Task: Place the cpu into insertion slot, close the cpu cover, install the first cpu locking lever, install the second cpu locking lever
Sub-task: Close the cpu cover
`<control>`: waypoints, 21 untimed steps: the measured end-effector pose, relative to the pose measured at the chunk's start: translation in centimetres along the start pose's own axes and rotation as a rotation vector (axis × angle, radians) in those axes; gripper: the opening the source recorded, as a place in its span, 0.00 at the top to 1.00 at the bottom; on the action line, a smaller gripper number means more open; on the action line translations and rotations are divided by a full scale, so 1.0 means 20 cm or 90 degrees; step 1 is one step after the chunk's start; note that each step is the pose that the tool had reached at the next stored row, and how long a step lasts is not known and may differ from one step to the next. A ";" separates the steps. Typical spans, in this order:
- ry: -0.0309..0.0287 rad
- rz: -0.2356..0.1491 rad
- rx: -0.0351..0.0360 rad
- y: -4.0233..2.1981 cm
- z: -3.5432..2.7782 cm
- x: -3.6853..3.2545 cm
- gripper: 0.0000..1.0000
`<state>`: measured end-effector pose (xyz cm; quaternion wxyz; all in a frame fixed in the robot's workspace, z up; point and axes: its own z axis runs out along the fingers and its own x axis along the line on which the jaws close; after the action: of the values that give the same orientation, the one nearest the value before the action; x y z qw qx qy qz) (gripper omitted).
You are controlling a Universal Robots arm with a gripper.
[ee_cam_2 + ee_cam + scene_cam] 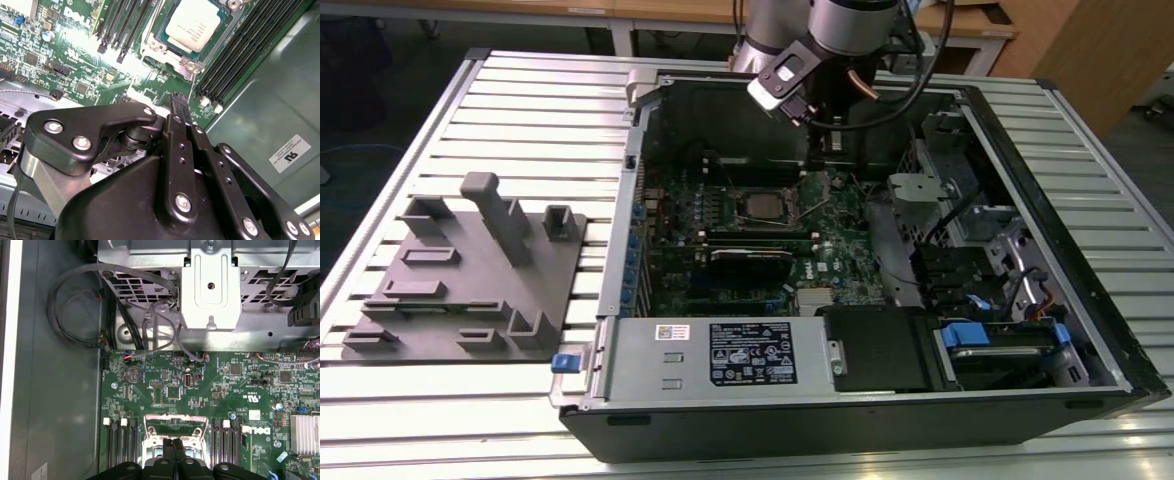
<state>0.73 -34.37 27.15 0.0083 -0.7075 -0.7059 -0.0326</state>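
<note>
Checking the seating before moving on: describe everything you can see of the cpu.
The cpu is a flat square chip with a dull silver-grey metal top bearing faint print. In the second wrist view it lies level in its socket on the green motherboard, with silver metal socket parts along its edges. The gripper, fingers together, is beside the socket and clear of the chip.

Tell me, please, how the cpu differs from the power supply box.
The cpu is far smaller than the power supply box. The cpu's top is dull silver; the power supply box carries a big black label. The cpu lies in the motherboard socket; the power supply box sits at the case edge. Both are flat-topped grey metal.
</note>
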 end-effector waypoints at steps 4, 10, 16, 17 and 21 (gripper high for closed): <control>0.0000 0.000 0.0000 0.010 0.006 0.000 0.89; -0.0002 0.000 0.0000 0.040 0.016 -0.001 0.89; 0.0000 0.000 0.0001 0.084 0.027 -0.001 0.89; 0.0000 0.000 0.0002 0.093 0.029 -0.001 0.89; 0.0000 0.000 0.0002 0.123 0.037 -0.002 0.89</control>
<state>3.20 -34.37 26.48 0.0084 -0.7076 -0.7059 -0.0324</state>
